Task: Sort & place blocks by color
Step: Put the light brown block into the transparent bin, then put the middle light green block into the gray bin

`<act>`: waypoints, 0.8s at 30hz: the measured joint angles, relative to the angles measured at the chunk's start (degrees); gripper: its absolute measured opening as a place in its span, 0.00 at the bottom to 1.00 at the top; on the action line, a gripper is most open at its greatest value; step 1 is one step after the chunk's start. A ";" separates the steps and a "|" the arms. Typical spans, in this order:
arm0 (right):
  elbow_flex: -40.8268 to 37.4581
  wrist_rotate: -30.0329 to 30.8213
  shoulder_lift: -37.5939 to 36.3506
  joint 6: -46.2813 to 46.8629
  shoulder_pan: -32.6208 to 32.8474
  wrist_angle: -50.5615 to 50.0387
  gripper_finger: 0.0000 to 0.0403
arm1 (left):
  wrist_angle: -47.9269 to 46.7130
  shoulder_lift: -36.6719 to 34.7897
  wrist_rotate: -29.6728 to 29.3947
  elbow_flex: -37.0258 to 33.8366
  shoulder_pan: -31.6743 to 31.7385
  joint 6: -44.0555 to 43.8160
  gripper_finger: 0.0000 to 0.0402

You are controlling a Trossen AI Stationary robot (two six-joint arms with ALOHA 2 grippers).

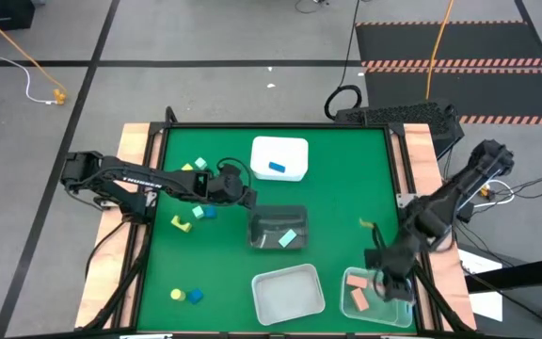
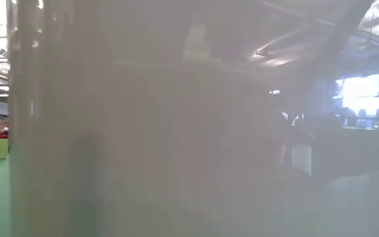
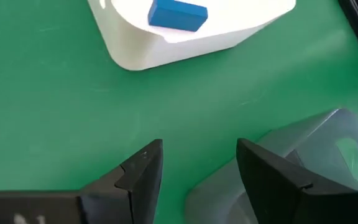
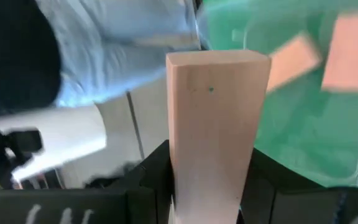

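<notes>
Green felt covers your table point(image 1: 346, 188), framed by pale wood and standing on a grey floor crossed with cables. At about 12 o'clock from the table's middle you have a white tub point(image 1: 279, 158) with one blue bar point(image 3: 177, 14) lying inside it. Just below centre sits a dark clear tub point(image 1: 278, 227) holding a mint green block point(image 1: 288, 238), and at 6 o'clock an empty-looking pale tub point(image 1: 289, 293). Your left gripper point(image 3: 199, 180) hangs over bare felt between the white tub and the dark one, its jaws spread with nothing between them. Loose blocks lie at 9 o'clock beside that arm: yellow and mint pieces point(image 1: 197, 166), a yellow and a blue piece point(image 1: 196, 215), and at 7 o'clock a yellow and blue pair point(image 1: 186, 296). Your right gripper point(image 1: 390, 282) is at 5 o'clock over the clear tub point(image 1: 374, 318), pinching a salmon pink bar point(image 4: 213, 130) upright between its fingers; two more salmon pink blocks point(image 1: 358, 290) already rest in that tub. Your low view is fogged by a tub wall right against the lens.
</notes>
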 joint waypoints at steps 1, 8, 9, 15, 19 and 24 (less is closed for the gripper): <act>0.00 -0.09 1.06 0.28 1.23 0.18 0.29 | -0.25 0.00 0.01 0.00 0.00 -0.71 0.51; 0.00 1.12 7.64 0.33 6.13 1.46 0.29 | -1.30 0.00 -0.22 0.00 -0.07 -3.08 0.51; 0.00 2.57 8.30 1.25 6.42 1.59 0.29 | -1.63 0.00 -0.55 0.00 0.03 -3.97 0.51; 0.00 10.88 9.21 6.95 8.65 3.05 0.51 | -6.85 0.00 -2.65 0.00 1.02 -9.14 0.51; 0.00 12.41 9.18 7.80 9.33 3.09 0.63 | -14.54 0.00 -2.18 0.00 1.22 -11.94 0.51; 0.00 12.19 8.94 7.73 9.35 3.08 0.67 | -25.50 0.00 4.77 0.00 1.04 -12.54 0.51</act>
